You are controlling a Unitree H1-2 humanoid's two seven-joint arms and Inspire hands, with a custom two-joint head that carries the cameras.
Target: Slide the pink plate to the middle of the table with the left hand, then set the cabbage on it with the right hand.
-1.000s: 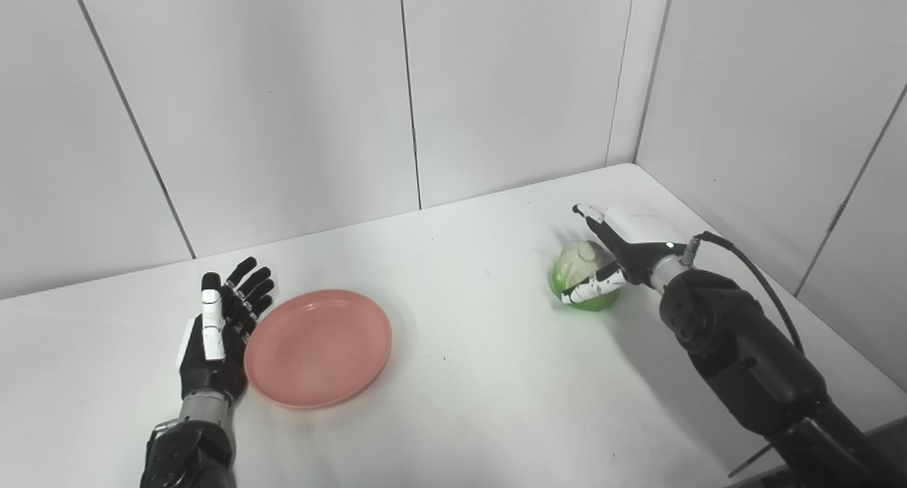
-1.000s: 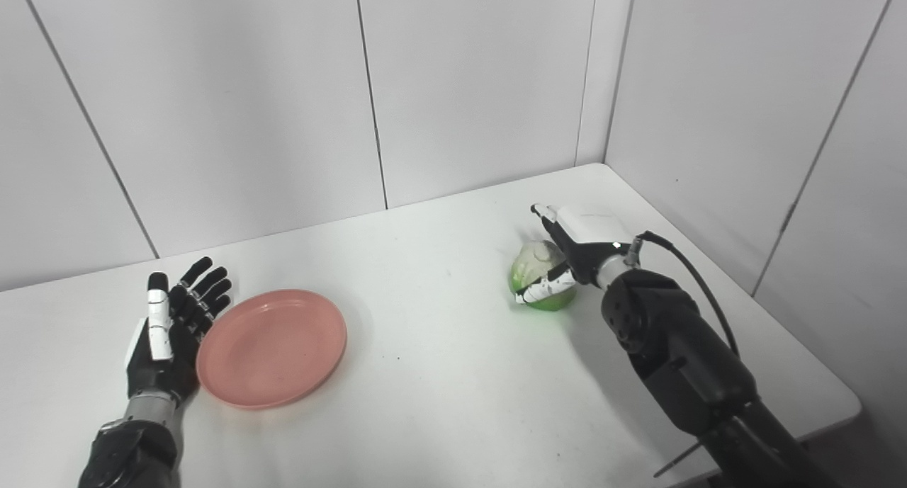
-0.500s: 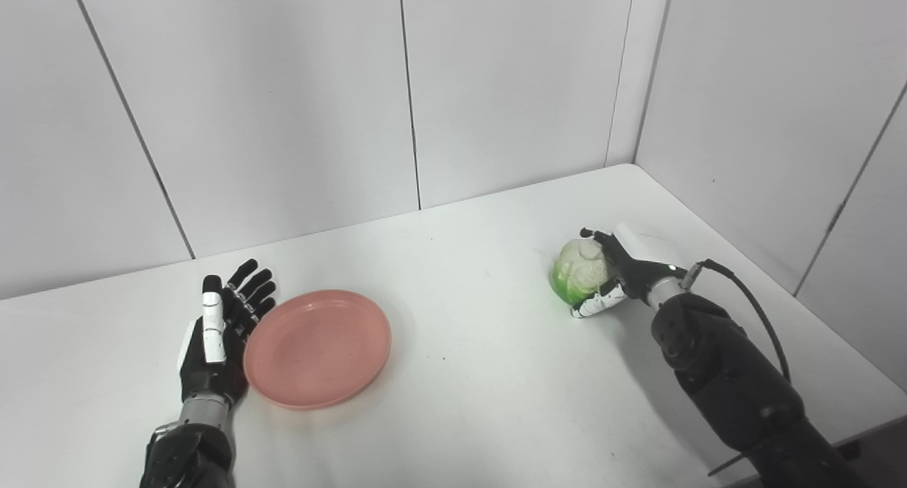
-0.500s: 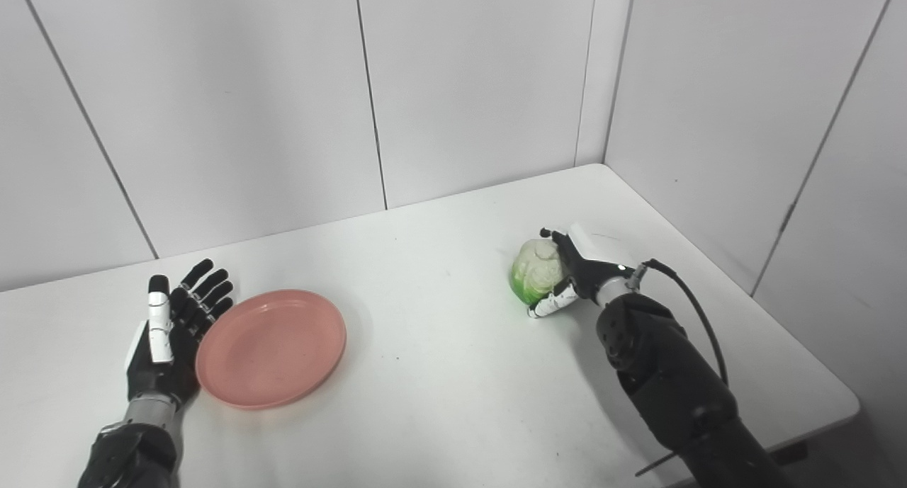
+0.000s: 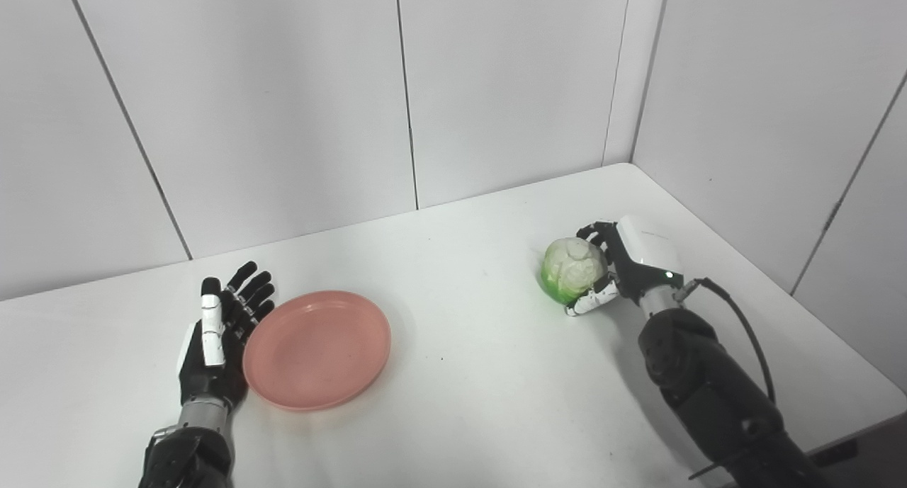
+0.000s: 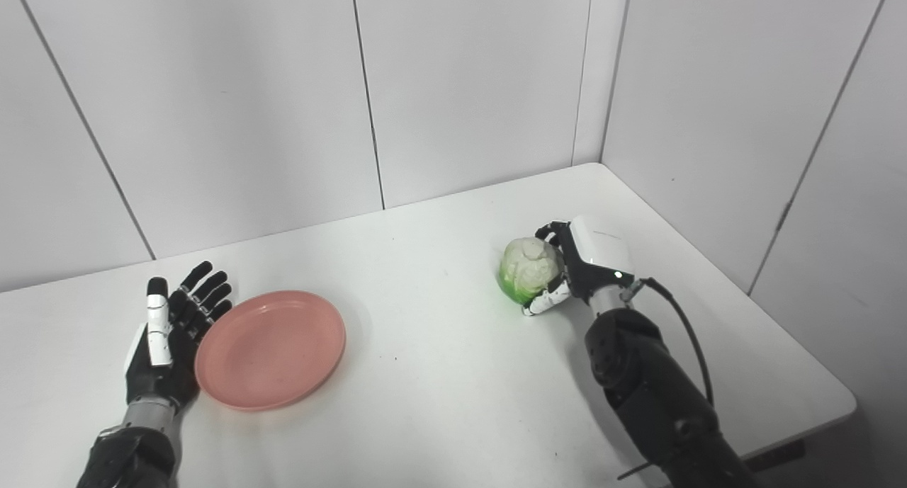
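The pink plate (image 5: 317, 350) lies flat on the white table (image 5: 460, 375), left of the middle. My left hand (image 5: 216, 339) rests open beside the plate's left rim, fingers spread and pointing away, palm edge against the rim. A pale green cabbage (image 5: 572, 269) is on the right side of the table, resting on the surface. My right hand (image 5: 623, 268) is shut on the cabbage from its right, fingers curled over the top and thumb under the near side.
White wall panels close the table at the back and along the right. The table's right front corner (image 6: 847, 403) lies near my right forearm. A black cable (image 5: 744, 328) loops off the right wrist.
My right hand has curled around the cabbage, tilted it and shifted it a little left. The left hand and plate have stayed in place.
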